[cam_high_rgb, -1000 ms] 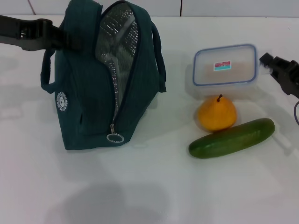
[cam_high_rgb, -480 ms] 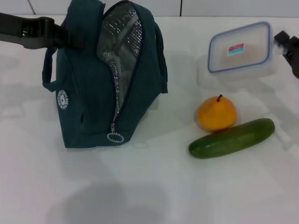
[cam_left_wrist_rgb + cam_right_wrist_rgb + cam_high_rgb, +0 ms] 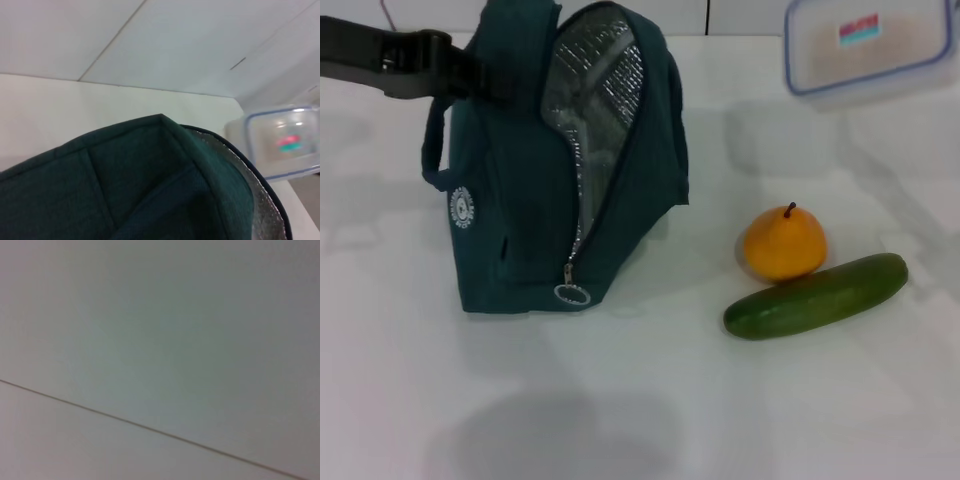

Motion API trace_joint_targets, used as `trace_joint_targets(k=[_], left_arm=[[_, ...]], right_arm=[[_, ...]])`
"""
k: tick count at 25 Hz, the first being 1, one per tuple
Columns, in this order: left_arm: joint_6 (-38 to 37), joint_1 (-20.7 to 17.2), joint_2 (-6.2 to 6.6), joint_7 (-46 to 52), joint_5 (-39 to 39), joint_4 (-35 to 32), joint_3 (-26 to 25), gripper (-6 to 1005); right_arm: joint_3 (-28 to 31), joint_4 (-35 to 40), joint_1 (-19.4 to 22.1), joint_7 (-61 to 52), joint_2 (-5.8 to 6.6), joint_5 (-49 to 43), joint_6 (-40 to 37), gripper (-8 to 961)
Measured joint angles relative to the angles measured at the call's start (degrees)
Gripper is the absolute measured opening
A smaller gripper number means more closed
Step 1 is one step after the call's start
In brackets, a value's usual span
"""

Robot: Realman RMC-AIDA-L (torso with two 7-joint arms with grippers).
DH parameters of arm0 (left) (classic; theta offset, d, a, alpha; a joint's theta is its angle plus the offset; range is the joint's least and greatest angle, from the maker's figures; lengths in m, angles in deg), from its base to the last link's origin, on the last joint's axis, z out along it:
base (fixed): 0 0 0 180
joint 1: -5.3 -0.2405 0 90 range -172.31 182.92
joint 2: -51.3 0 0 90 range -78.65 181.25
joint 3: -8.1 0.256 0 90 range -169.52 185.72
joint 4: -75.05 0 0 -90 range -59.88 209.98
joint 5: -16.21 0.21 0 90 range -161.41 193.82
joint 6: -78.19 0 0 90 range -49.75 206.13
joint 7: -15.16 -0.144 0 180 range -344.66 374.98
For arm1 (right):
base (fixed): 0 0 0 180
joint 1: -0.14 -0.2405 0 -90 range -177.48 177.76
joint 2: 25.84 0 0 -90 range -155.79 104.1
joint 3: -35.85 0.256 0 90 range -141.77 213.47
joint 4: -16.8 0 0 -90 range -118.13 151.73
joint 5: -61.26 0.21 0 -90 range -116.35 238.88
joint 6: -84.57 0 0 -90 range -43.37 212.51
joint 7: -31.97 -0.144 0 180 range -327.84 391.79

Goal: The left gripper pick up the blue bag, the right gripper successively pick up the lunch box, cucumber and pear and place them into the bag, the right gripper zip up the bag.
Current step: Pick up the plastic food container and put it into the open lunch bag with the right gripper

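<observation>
The blue bag stands upright on the white table, its zip open and its silver lining showing. My left gripper reaches in from the far left and is shut on the bag's top edge. The left wrist view shows the bag's rim close up. The clear lunch box with a blue-rimmed lid is raised above the table at the far right; it also shows in the left wrist view. My right gripper is out of view. The orange-yellow pear and the green cucumber lie on the table.
The zip's ring pull hangs low on the bag's front. The pear touches the cucumber's far side. The white table runs to a tiled wall at the back. The right wrist view shows only plain wall.
The lunch box has risen off the table and moved up and to the right, away from the pear. The right gripper has left the head view. The bag has shifted slightly right.
</observation>
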Motion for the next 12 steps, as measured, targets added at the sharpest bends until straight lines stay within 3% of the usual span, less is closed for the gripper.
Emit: trace_joint_targets(k=[5, 12], left_arm=[[0.0, 0.7, -0.08, 0.5, 0.0, 0.0, 0.6, 43], [-0.1, 1.0, -0.19, 0.9, 0.0, 0.0, 2.1, 43]], right_arm=[[0.0, 3.1, -1.1, -4.8, -0.02, 0.3, -1.3, 109], [-0.4, 3.2, -7.6, -6.9, -0.06, 1.0, -1.3, 115]])
